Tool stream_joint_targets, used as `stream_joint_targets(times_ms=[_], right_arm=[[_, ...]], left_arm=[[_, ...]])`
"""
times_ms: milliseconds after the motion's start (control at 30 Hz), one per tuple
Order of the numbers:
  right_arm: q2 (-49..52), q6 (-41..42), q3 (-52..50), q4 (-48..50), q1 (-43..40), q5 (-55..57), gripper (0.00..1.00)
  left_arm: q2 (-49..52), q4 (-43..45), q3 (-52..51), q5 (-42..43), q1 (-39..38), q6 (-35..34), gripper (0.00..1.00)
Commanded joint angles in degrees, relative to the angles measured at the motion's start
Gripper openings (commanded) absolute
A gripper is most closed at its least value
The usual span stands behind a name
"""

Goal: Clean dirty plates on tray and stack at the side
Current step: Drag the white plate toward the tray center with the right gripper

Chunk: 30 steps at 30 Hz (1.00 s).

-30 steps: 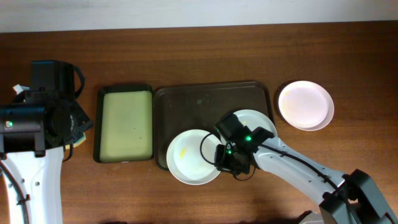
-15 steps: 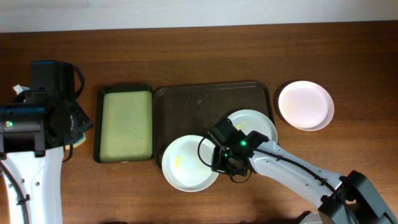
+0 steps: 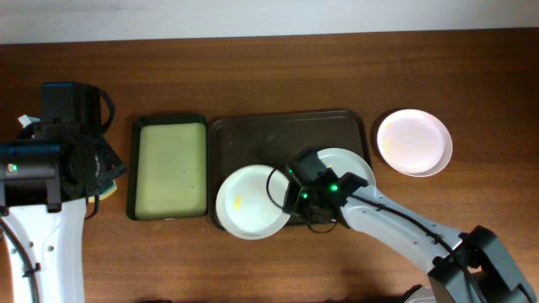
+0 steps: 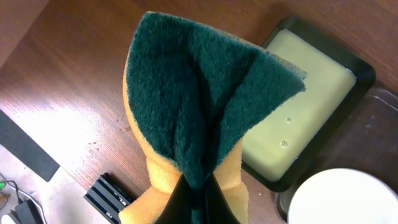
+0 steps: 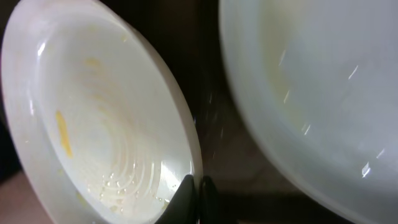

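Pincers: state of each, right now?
Left pincer: shut on the scouring sponge.
Right pincer: shut on the rim of the smeared plate.

- Overhead: even, soft light, faint shadows, sharp all over; side plate [image 3: 413,142] nearly washed-out white.
- Left wrist: bright glare patch on table [image 4: 68,134]; sponge [image 4: 199,112] crisp, its folds shadowed.
- Right wrist: dim, very close, soft focus; smeared plate [image 5: 93,124] blurry, glint streaks on second plate [image 5: 323,93].
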Motion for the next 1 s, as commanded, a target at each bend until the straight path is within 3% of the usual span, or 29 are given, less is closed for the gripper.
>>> stream_joint_targets(times_ms=[0,133,300,400,633,667,700,733,767,867,967], right_arm=[[0.26,-6.84,0.09,4.98,-4.92,6.43,0.04],[0.26,-22.16,0.66,12.63,-5.62,7.15,0.04],[5.49,-32.39,17.42,-0.15,-10.12,6.49,0.04],[11.78,-32.96,22.36,-0.35,-10.45,6.23,0.04],[19.71,-33.81,22.34,2.54,-10.54,10.12,0.04],[19.71,-33.81,22.34,2.49,-10.54,11.74,0.08],[19.69,-33.81,22.34,2.49,-10.54,12.09,0.37],[19.69,-33.81,22.38,2.54,-10.54,12.07,0.40],[19.37,-40.02,24.11,0.00,-10.54,11.02,0.47],[19.39,-47.58,32.94,-10.51,-13.92,0.94,0.54],[19.91,-48.48,35.17,-12.02,-21.38,-12.79,0.39]], left_arm=[[-0.66,0.11,0.11,-0.37,0.17,0.72,0.00],[-0.66,0.31,0.11,-0.37,0.17,0.72,0.00],[-0.66,0.74,0.11,-0.37,0.13,0.72,0.00],[-0.66,0.72,0.11,-0.37,0.13,0.72,0.00],[-0.66,0.76,0.11,-0.35,0.13,0.70,0.00],[-0.66,0.74,0.11,-0.35,0.13,0.72,0.00],[-0.66,0.74,0.11,-0.35,0.13,0.70,0.00],[-0.66,0.72,0.11,0.15,0.13,0.72,0.00],[-0.52,0.94,0.11,1.29,0.07,0.76,0.00],[0.13,1.77,0.11,1.38,0.07,2.03,0.00],[1.51,1.53,0.11,2.84,0.02,2.03,0.00]])
